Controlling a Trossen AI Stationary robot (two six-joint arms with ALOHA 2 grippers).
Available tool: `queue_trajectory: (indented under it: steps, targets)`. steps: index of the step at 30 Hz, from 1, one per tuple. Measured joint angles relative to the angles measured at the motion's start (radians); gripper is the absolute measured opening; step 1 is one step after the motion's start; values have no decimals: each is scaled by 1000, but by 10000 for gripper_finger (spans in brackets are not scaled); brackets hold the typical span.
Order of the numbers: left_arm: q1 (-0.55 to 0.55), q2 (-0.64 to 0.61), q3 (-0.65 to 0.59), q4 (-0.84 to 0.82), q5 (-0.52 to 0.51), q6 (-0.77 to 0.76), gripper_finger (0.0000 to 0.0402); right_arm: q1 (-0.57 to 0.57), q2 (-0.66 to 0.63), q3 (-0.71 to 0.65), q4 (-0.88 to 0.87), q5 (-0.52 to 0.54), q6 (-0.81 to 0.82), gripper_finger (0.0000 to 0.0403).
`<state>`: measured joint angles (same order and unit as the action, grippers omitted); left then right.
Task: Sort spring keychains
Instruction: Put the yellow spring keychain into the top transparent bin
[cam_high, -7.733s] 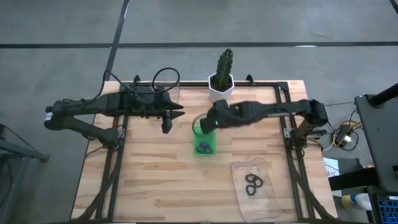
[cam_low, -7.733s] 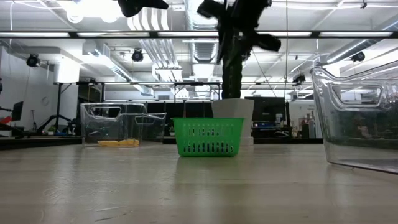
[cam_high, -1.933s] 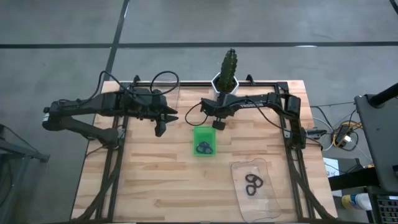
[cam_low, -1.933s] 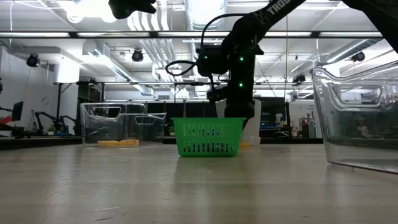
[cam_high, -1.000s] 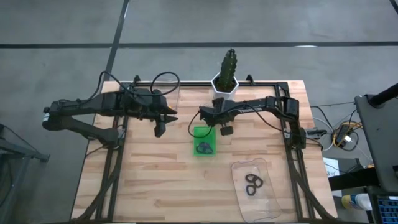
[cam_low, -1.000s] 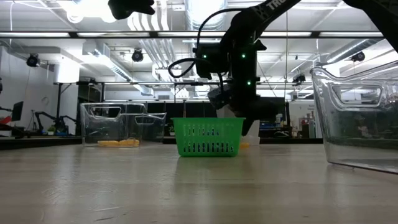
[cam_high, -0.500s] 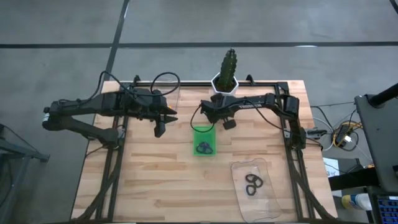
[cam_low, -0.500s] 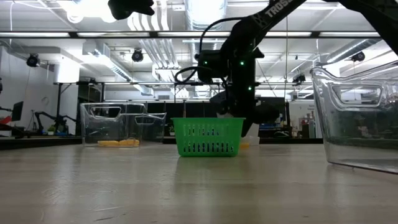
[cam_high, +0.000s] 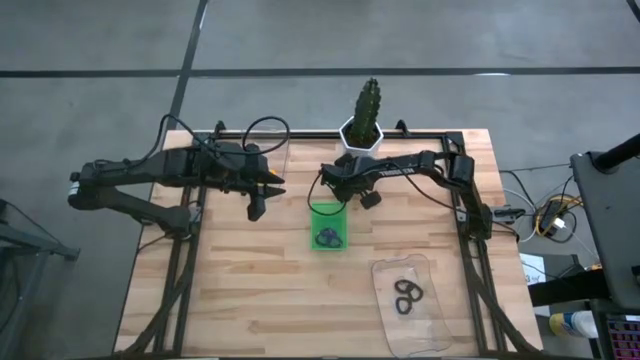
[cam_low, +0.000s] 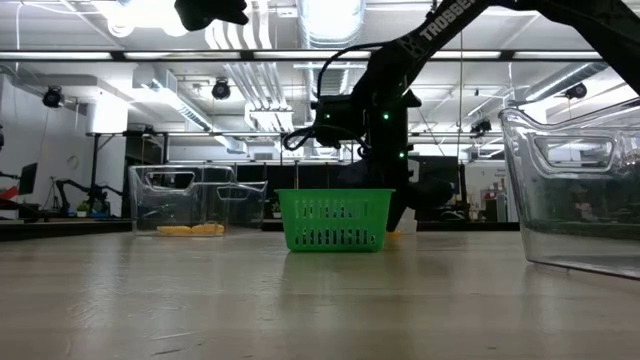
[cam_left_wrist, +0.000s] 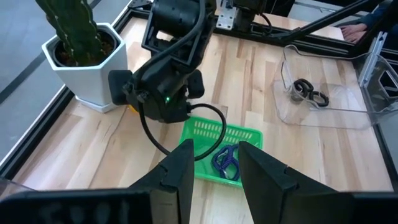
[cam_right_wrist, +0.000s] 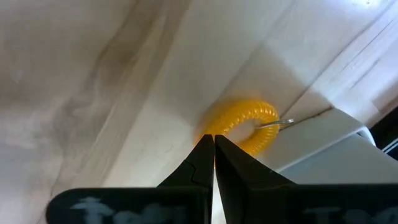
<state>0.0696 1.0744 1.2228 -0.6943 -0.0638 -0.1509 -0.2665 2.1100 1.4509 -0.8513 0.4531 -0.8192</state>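
Nearest the camera in the low view stands the wall of a clear plastic tray (cam_low: 570, 190), and from above this same tray (cam_high: 432, 318) sits at the desk's (cam_high: 250, 290) front right with a few black spring keychains (cam_high: 405, 294) lying in it. Farther in, near the middle of the desk, is the small green tray (cam_high: 322, 212), which holds dark purple spring keychains (cam_high: 329, 238); the left wrist view shows these purple coils (cam_left_wrist: 225, 160) inside the green basket (cam_left_wrist: 211, 132).

Just beyond the green tray the right hand (cam_high: 346, 189) is low over the wood, close to the white hexagonal pot (cam_high: 359, 133) of the cactus (cam_high: 368, 100). Its fingers are pressed together with no gap, and their tips sit at the edge of an orange spring keychain (cam_right_wrist: 244, 127) that lies on the desk against the base of the white pot (cam_right_wrist: 323, 143); a small metal ring shows at the coil's side. Whether the tips pinch the coil or only touch it cannot be told.

The left hand (cam_high: 259, 192) hovers over the desk to the left of the green tray, well apart from it, its fingers (cam_left_wrist: 179, 168) partly spread and holding nothing.

At the back left another clear plastic tray (cam_low: 195, 200) holds orange spring keychains (cam_low: 192, 230) on its floor.
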Motion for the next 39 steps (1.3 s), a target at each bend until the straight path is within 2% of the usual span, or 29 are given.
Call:
queue_trajectory:
  steps: [6, 12, 18, 22, 24, 26, 28, 32, 39]
  targets:
    - [-1, 0, 0, -1, 0, 2, 117, 0, 13, 2, 25, -7, -4, 9]
    - [-1, 0, 0, -1, 0, 9, 117, 3, 17, 29, -37, -133, 33, 8]
    - [-1, 0, 0, -1, 0, 24, 117, 42, 12, 60, -141, -189, 79, 8]
    - [0, 0, 0, -2, 0, 24, 117, 60, 11, 97, -217, -172, 141, 8]
    - [0, 0, 0, -2, 0, 24, 117, 61, 10, 112, -240, -127, 199, 8]
    - [0, 0, 0, -2, 0, 23, 117, 59, 10, 129, -226, -70, 259, 8]
    - [0, 0, 0, -2, 0, 23, 117, 46, 9, 142, -188, -58, 292, 8]
    - [0, 0, 0, -2, 0, 19, 117, 20, 10, 145, -110, -30, 281, 8]
    - [0, 0, 0, -2, 0, 16, 117, -7, 43, 144, -107, 3, 270, 8]
